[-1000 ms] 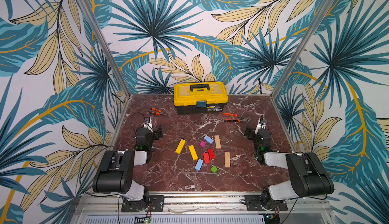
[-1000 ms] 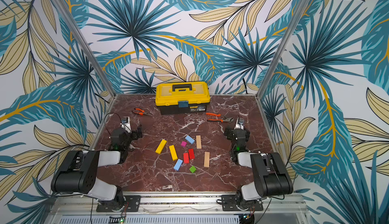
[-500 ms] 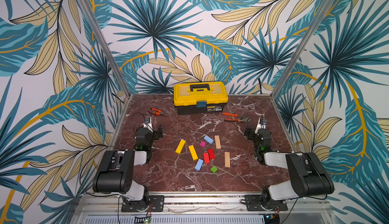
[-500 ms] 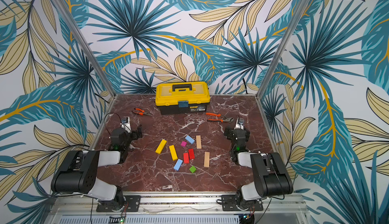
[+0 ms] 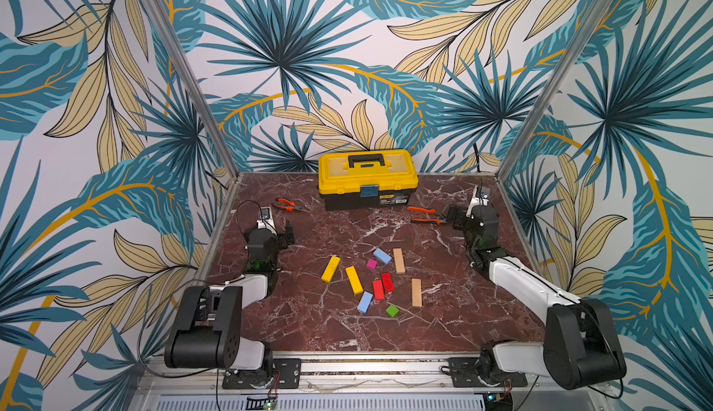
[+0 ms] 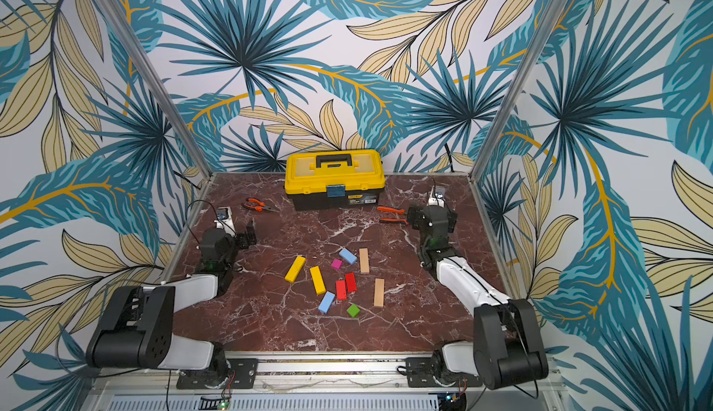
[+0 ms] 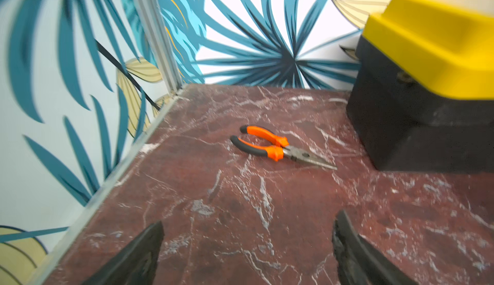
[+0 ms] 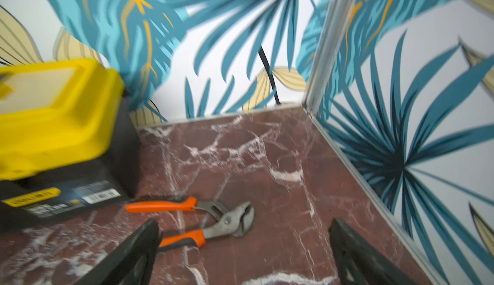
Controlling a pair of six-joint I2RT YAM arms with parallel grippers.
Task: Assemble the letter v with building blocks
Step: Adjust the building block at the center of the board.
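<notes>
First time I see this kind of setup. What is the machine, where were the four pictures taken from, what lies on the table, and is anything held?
Two robot arms, the left arm and the right arm, stand at the near edge of a marble-patterned table. Two pictures look down from one overhead stereo camera; the other two come from a camera on each wrist. Mid-table lie ten loose building blocks, such as a yellow bar, a magenta cube and a green cube, not yet forming a V. Toward the back sit a yellow toolbox, needle-nose pliers and slip-joint pliers. The left gripper and the right gripper are open and hold nothing.
</notes>
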